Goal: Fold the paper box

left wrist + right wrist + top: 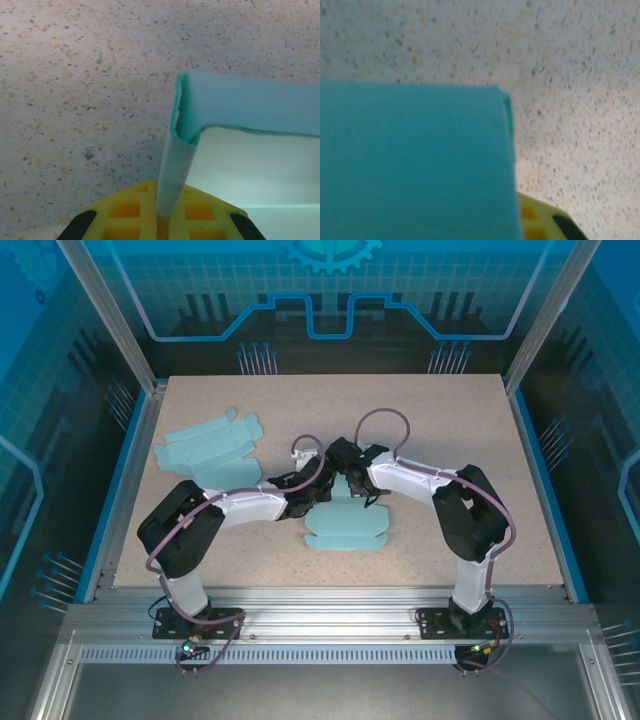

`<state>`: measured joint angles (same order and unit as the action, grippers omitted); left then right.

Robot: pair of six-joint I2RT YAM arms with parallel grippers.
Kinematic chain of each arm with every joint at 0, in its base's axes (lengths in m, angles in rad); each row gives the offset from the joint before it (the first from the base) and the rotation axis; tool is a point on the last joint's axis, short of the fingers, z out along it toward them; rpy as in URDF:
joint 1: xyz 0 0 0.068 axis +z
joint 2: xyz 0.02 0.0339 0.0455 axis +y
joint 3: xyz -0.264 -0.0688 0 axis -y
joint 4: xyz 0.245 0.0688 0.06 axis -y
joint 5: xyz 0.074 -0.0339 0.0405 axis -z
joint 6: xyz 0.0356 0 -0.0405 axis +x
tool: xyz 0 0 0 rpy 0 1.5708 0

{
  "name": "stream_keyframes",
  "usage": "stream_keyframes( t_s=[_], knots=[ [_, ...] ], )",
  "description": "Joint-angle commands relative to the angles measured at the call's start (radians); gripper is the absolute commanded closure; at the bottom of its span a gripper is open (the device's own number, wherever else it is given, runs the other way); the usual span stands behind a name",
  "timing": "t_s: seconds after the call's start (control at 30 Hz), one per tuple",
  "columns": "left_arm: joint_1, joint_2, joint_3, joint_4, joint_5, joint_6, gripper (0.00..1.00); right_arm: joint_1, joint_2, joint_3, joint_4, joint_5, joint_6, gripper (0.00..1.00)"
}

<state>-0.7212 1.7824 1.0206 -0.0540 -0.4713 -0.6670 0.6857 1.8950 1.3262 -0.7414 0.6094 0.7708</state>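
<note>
paper box (345,528) lay at centre of the top view, on the table (450,420) | left pincer (163,222) was clenched on its upright flap | right pincer (356,485) was clenched, apparently on a panel | judged light, floppy card, easily creased — grip flap edges near folds

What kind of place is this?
Probably a robot lab work cell: an aluminium frame and blue printed panels enclose a speckled table, with the left arm and right arm bolted at its near edge.
</note>
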Motion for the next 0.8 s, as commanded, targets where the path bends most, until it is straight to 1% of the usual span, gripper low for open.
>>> stream_keyframes(
  t_s=[0.0, 0.23, 0.3, 0.37, 0.4, 0.47, 0.53, 0.63, 0.77],
  knots=[
    [0.041, 0.044, 0.088, -0.114, -0.260, -0.106, 1.00, 0.030, 0.035, -0.006, -0.200, 0.094, 0.038, 0.92],
    [0.042, 0.078, 0.156, -0.217, -0.317, -0.163, 1.00, 0.037, 0.016, -0.026, -0.191, 0.065, 0.070, 0.93],
    [0.042, 0.078, 0.156, -0.215, -0.312, -0.162, 1.00, 0.035, 0.011, -0.030, -0.188, 0.060, 0.070, 0.92],
    [0.042, 0.067, 0.137, -0.176, -0.272, -0.136, 0.99, 0.033, 0.012, -0.028, -0.187, 0.059, 0.064, 0.92],
    [0.041, 0.055, 0.116, -0.138, -0.232, -0.117, 0.95, 0.031, 0.016, -0.023, -0.187, 0.058, 0.059, 0.92],
    [0.041, 0.023, 0.067, -0.048, -0.142, -0.071, 0.83, 0.025, 0.027, -0.011, -0.191, 0.059, 0.052, 0.92],
    [0.041, -0.007, 0.033, -0.004, -0.072, -0.049, 0.75, 0.017, 0.040, -0.002, -0.195, 0.054, 0.046, 0.92],
    [0.039, -0.050, -0.001, 0.011, -0.015, -0.040, 0.66, 0.006, 0.052, 0.007, -0.191, 0.032, 0.028, 0.93],
    [0.040, -0.111, -0.041, 0.023, 0.038, -0.033, 0.59, 0.001, 0.067, 0.025, -0.208, 0.020, 0.008, 0.93]
  ],
)
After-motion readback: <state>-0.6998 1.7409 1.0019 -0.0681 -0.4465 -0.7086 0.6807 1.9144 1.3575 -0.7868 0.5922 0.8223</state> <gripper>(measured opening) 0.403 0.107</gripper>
